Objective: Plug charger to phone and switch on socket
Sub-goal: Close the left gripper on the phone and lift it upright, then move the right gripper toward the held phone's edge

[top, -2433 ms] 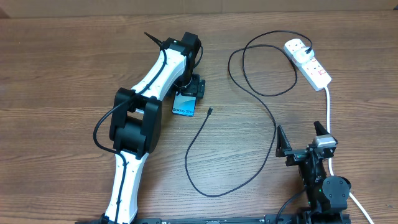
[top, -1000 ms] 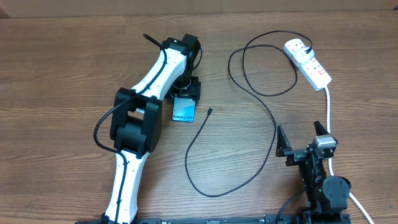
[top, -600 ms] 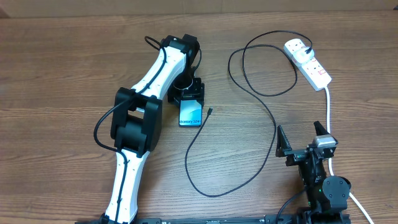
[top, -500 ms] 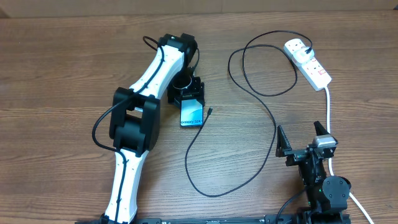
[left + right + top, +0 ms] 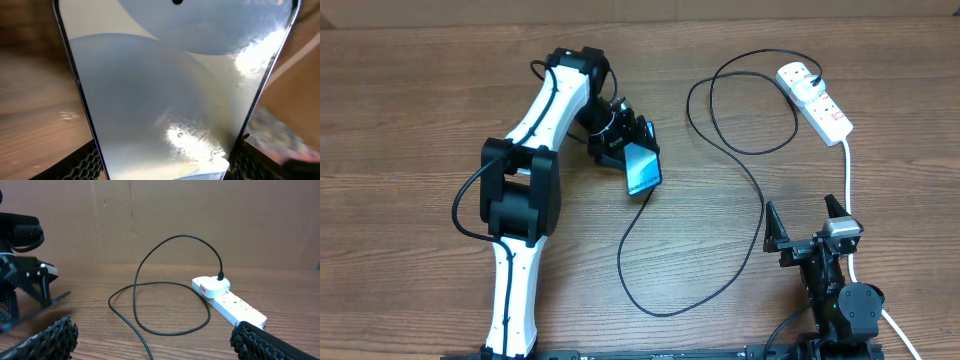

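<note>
My left gripper (image 5: 626, 148) is shut on the phone (image 5: 643, 168) and holds it tilted above the table. In the left wrist view the phone's pale blue screen (image 5: 165, 90) fills the frame between my fingers (image 5: 165, 170). The charger's black cable (image 5: 761, 215) loops across the table. Its free end runs up to the phone's lower edge, where the tip is hidden. Its plug (image 5: 797, 75) sits in the white socket strip (image 5: 825, 110) at the far right. My right gripper (image 5: 809, 232) is open and empty near the front edge. The right wrist view shows the socket (image 5: 237, 306) and plug (image 5: 212, 286) ahead of its open fingers (image 5: 155, 350).
The socket's thick white cord (image 5: 848, 175) runs down the right side past my right arm. A cardboard wall (image 5: 200, 215) stands behind the table. The left arm (image 5: 535, 120) spans the left half of the table.
The left gripper has lifted the phone off the table, swung it to the right and tilted it. The left arm's upper joint has shifted left. The right arm, cable and socket have not moved.
</note>
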Tool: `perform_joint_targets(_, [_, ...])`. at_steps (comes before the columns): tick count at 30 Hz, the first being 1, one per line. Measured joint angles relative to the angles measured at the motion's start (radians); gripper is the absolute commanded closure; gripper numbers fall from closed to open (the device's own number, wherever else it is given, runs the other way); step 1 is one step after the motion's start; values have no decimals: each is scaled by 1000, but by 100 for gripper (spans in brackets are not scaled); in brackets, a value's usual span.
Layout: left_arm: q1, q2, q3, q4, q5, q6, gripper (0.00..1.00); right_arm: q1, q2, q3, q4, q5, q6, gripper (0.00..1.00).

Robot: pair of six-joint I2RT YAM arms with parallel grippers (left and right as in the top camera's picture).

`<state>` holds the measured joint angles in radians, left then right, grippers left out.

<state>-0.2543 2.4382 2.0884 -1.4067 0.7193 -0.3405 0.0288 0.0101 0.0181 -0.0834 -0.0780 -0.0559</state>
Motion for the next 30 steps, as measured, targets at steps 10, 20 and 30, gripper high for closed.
perform_joint_targets(10, [55, 0, 0, 1, 298, 0, 30, 0, 0, 0, 0, 0, 0, 0])
perform_joint_targets(20, [85, 0, 0, 27, 549, 0, 30, 0, 0, 0, 0, 0, 0, 0])
perform_joint_targets(30, [92, 0, 1, 60, 721, -1, 30, 0, 1, 0, 332, -349, 185, 0])
